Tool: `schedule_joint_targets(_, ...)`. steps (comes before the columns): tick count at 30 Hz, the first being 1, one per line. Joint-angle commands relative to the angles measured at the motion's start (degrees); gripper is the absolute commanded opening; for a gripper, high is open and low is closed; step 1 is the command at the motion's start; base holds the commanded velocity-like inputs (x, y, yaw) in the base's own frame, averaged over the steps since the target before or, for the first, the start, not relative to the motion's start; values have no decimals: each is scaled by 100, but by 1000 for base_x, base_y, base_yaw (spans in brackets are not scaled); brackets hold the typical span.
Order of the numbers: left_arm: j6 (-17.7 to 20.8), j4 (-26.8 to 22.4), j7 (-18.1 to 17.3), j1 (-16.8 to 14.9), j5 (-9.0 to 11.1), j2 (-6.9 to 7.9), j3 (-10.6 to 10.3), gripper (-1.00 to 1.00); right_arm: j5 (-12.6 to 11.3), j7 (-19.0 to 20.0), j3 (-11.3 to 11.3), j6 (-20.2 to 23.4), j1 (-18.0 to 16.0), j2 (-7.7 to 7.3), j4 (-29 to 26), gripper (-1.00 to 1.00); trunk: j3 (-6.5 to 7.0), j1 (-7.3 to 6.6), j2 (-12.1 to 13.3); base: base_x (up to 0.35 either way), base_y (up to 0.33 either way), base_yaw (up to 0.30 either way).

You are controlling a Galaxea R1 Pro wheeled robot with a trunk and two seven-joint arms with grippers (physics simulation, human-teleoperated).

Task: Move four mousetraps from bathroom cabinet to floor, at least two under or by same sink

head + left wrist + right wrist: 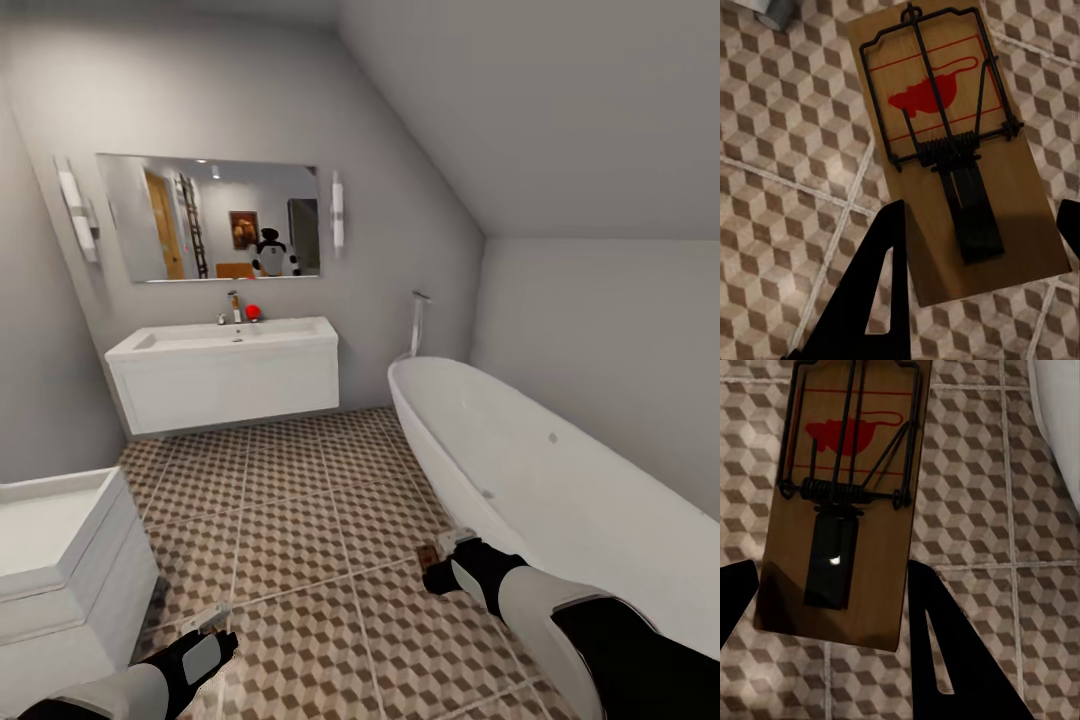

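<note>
Both black end effectors, left (215, 622) and right (440, 560), each grip a flat brown wooden mousetrap (960, 142) over the cube-patterned tiled bathroom floor (300, 520); next, carrying them toward the white wall-hung sink (225, 372).

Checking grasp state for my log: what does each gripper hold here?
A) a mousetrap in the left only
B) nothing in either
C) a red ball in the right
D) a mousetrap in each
D: each wrist view shows a mousetrap between that gripper's fingers, above the bathroom floor.

floor (300, 520) centre: open | bathtub (520, 470) blocks right | cabinet (60, 560) blocks left
</note>
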Motion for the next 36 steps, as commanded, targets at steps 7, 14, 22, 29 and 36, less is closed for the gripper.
schedule_joint_targets(7,33,-6,31,-3,19,1,-49,-100,21,18,31,9,-8,1,10,-100,-6,3,-3,321,0,300)
schedule_joint_targets(14,33,-6,31,-3,25,-7,-51,-100,21,23,31,9,-8,1,10,-100,-6,3,-3,321,0,241)
schedule_joint_targets(22,33,-6,31,-3,27,-8,-51,-100,24,26,31,9,-8,-3,10,-100,-6,3,-3,321,0,67)
schedule_joint_targets(29,38,-12,31,-3,26,-11,-56,-100,29,26,31,9,-8,-6,10,-100,-6,3,-3,321,0,236)
schedule_joint_targets(36,41,-14,26,-3,19,-23,-58,-100,30,26,27,9,-8,-11,10,-100,-6,3,-3,321,0,268)
